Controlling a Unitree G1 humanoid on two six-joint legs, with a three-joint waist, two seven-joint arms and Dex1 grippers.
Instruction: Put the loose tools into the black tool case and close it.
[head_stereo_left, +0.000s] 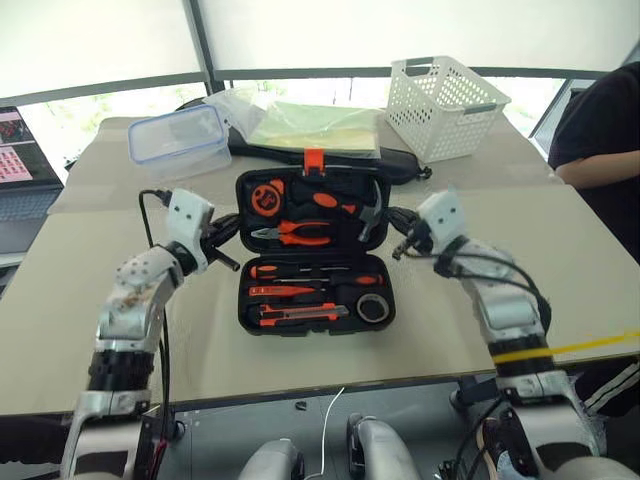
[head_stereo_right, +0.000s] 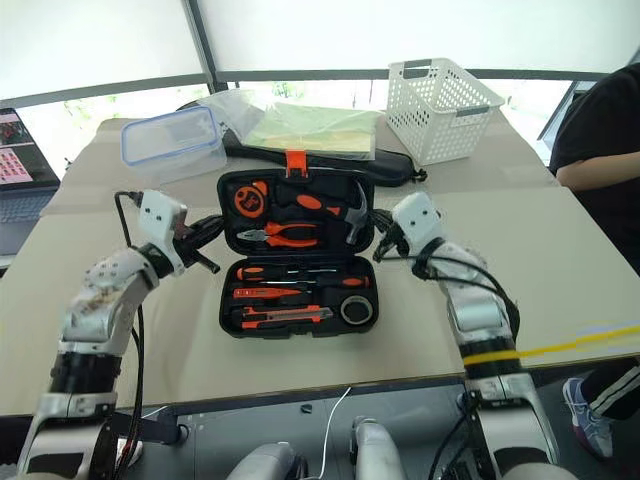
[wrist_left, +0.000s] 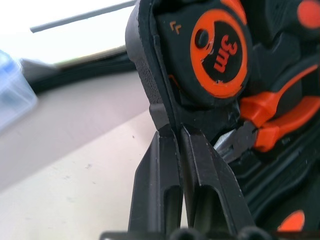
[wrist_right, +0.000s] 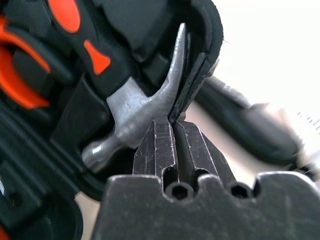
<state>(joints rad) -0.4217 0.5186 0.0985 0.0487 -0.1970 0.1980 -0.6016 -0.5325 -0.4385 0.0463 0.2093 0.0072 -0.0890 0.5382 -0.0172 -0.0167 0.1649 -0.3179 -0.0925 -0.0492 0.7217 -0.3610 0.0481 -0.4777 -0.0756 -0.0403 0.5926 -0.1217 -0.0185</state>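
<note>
The black tool case (head_stereo_left: 316, 255) is seen lying open near the middle of the table (head_stereo_left: 80, 300). Its lid half is tilted up on the far side, with a small orange latch (head_stereo_left: 314, 160) at its top edge. In the near half, two screwdrivers (head_stereo_left: 315, 271), a slim orange tester (head_stereo_left: 282, 291), a utility knife (head_stereo_left: 300, 314) and a small dark tape roll (head_stereo_left: 373, 307) are seen lying in their slots. In the lid half, a round tape measure (wrist_left: 217, 52), pliers (head_stereo_left: 292, 234) and a hammer (wrist_right: 135, 112) are kept.

The left gripper (wrist_left: 175, 145) is pinched tight on the left rim of the lid, just beside the tape measure. The right gripper (wrist_right: 172, 131) is pinched tight on the right rim of the lid, next to the hammer's claw.

Behind the case, a long black bag (head_stereo_left: 400, 160) is laid, with a plastic sheet (head_stereo_left: 310, 125) on it. A clear box (head_stereo_left: 178, 140) is placed at the far left, and a white basket (head_stereo_left: 445, 105) at the far right. A person's arm (head_stereo_left: 600, 170) is seen at the right edge.
</note>
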